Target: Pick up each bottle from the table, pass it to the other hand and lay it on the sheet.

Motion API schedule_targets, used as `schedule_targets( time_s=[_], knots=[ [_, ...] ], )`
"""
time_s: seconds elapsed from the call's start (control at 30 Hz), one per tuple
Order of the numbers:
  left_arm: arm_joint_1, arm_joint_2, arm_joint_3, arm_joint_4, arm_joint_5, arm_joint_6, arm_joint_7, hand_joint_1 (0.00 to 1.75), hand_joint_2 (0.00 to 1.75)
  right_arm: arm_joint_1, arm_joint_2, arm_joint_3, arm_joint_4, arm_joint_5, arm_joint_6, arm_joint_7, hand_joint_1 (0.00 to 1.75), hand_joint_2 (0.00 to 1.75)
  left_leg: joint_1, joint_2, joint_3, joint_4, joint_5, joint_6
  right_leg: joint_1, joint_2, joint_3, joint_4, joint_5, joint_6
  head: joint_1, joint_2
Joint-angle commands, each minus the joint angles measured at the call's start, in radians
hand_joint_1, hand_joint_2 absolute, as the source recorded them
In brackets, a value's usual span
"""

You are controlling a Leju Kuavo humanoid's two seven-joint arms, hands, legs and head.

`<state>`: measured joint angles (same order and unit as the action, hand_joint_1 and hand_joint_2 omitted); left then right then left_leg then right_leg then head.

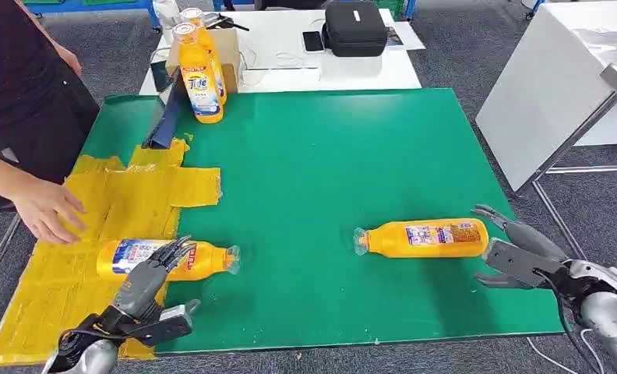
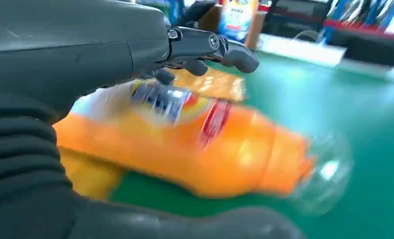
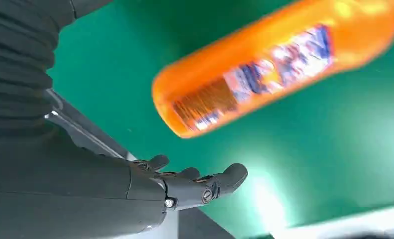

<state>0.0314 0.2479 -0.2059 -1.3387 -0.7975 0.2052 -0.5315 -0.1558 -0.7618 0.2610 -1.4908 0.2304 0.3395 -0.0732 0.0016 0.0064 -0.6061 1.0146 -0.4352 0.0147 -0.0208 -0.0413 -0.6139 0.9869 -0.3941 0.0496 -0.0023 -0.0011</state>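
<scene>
Robotics lab or workshop, green mat-covered counter [image 1: 352,156], white tables [image 1: 555,78], grey carpet floor [image 1: 461,47], black equipment case [image 1: 354,27], loose cables [image 1: 266,58]

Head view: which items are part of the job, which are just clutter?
Job:
- orange bottle under left hand
- orange bottle near right hand
- standing Tide bottles
- yellow sheet

Clutter:
- black case
- phone
- cardboard box
</scene>
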Motion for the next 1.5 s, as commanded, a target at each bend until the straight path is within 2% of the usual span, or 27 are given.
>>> schedule_targets(
  time_s=[0.03,0.1,0.2,0.3,0.4,0.53,0.6,0.63,0.73,0.77,0.87,1.1,1.5],
  knots=[
    [0.020,-0.123,0.140,-0.168,0.168,-0.096,-0.065,0.00,0.00,0.029,0.064,0.056,0.117,0.138,-0.090,-0.003,0.00,1.75,0.002,-0.001,0.003,-0.001,-0.001,-0.001,0.002,0.003,0.004,-0.003,0.000,-0.003,0.000,0.000],
    [0.017,-0.127,0.140,-0.170,0.169,-0.103,-0.062,0.00,0.00,0.010,0.089,0.057,0.147,0.161,-0.094,-0.013,0.00,1.75,0.002,0.000,0.002,-0.002,-0.001,-0.001,0.002,0.004,0.003,-0.003,0.000,-0.003,0.000,0.000],
    [0.019,-0.127,0.141,-0.166,0.169,-0.102,-0.062,0.00,0.00,0.006,0.089,0.056,0.149,0.162,-0.094,-0.014,0.00,1.75,0.002,0.002,0.000,-0.001,-0.001,-0.001,0.002,0.004,0.000,-0.002,0.000,-0.002,0.000,0.000],
    [0.018,-0.127,0.142,-0.161,0.169,-0.102,-0.062,0.00,0.00,0.007,0.088,0.053,0.146,0.163,-0.093,-0.015,0.00,1.75,0.002,0.002,0.004,-0.003,-0.002,-0.002,0.002,0.008,0.003,-0.004,0.000,-0.004,0.000,0.000],
    [0.017,-0.126,0.141,-0.159,0.168,-0.103,-0.063,0.00,0.00,0.008,0.091,0.048,0.146,0.164,-0.094,-0.015,0.00,1.75,0.002,0.002,0.001,-0.002,-0.001,-0.001,0.002,0.005,0.001,-0.003,0.000,-0.003,0.000,0.000],
    [0.049,-0.137,0.145,-0.199,0.139,-0.110,-0.058,0.00,0.00,-0.092,0.223,0.028,0.220,0.347,-0.202,-0.035,0.00,1.75,0.002,0.005,0.000,-0.002,-0.001,-0.001,0.002,0.007,0.000,-0.003,0.001,-0.002,0.000,0.000],
    [0.060,-0.142,0.146,-0.215,0.133,-0.112,-0.056,0.00,0.00,-0.139,0.249,0.037,0.235,0.372,-0.206,-0.030,0.00,1.75,0.002,0.008,0.001,-0.002,-0.002,-0.001,0.002,0.012,0.000,-0.003,0.002,-0.003,0.000,0.000],
    [0.060,-0.142,0.145,-0.215,0.131,-0.115,-0.055,0.00,0.00,-0.148,0.252,0.041,0.234,0.380,-0.207,-0.029,0.00,1.75,0.001,0.007,-0.002,-0.001,-0.001,-0.001,0.001,0.009,-0.002,-0.002,0.002,-0.002,0.000,0.000],
    [0.062,-0.141,0.150,-0.220,0.128,-0.116,-0.052,0.00,0.00,-0.137,0.248,0.047,0.213,0.384,-0.193,-0.027,0.00,1.75,0.002,0.010,0.001,-0.002,-0.002,-0.002,0.001,0.014,-0.002,-0.002,0.002,-0.004,0.000,0.000],
    [0.061,-0.141,0.151,-0.220,0.128,-0.118,-0.051,0.00,0.00,-0.133,0.252,0.049,0.216,0.386,-0.192,-0.027,0.00,1.75,0.001,0.007,-0.001,-0.001,-0.001,-0.001,0.001,0.010,-0.003,-0.002,0.001,-0.003,0.000,0.000],
    [0.060,-0.142,0.153,-0.218,0.128,-0.120,-0.051,0.00,0.00,-0.130,0.256,0.053,0.225,0.391,-0.194,-0.027,0.00,1.75,0.002,0.005,-0.001,-0.001,-0.001,-0.001,0.002,0.007,-0.002,-0.002,0.001,-0.002,0.000,0.000],
    [0.060,-0.140,0.154,-0.220,0.126,-0.124,-0.050,0.00,0.00,-0.134,0.270,0.060,0.243,0.410,-0.203,-0.028,0.00,1.75,0.001,0.005,-0.001,-0.001,-0.001,-0.001,0.001,0.009,-0.002,-0.001,0.001,-0.002,0.000,0.000],
    [0.044,-0.141,0.145,-0.206,0.127,-0.129,-0.051,0.00,0.00,-0.188,0.283,0.112,0.324,0.431,-0.181,-0.020,0.00,1.75,0.001,0.006,-0.002,-0.001,-0.001,-0.001,0.001,0.009,-0.003,-0.001,0.001,-0.002,0.000,0.000]
  ],
)
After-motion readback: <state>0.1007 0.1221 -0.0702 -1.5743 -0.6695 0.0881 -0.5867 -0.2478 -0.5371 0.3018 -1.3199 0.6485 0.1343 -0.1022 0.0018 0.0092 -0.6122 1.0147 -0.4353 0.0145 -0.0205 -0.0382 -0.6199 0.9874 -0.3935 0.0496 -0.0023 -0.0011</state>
